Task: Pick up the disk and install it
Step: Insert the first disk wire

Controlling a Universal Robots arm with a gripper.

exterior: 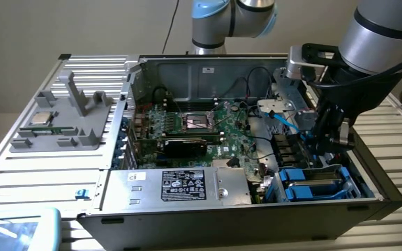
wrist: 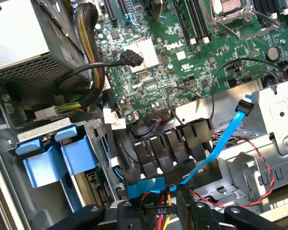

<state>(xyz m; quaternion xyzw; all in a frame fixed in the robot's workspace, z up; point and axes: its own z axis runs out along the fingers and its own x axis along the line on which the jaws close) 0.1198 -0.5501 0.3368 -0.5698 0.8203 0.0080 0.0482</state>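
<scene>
Disk [exterior: 316, 183] lies in drive bay, near corner of computer case [exterior: 222, 222], exterior view's lower right. Gripper [exterior: 328, 147] hangs near, apart from disk. Jaws partly spread; cannot tell if closing. Disk probably stiff, rather heavy, shock-sensitive. Best hold seems blue carrier tabs [wrist: 50, 158], not label.

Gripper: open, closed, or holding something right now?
Gripper: partly open, though whether it is moving cannot be told; it hangs inside the computer case, near the blue drive carriers.

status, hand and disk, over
Hand low inside the case, beside the disk. Disk seated in the case corner. Blue cable and wires crowd the hand.
</scene>
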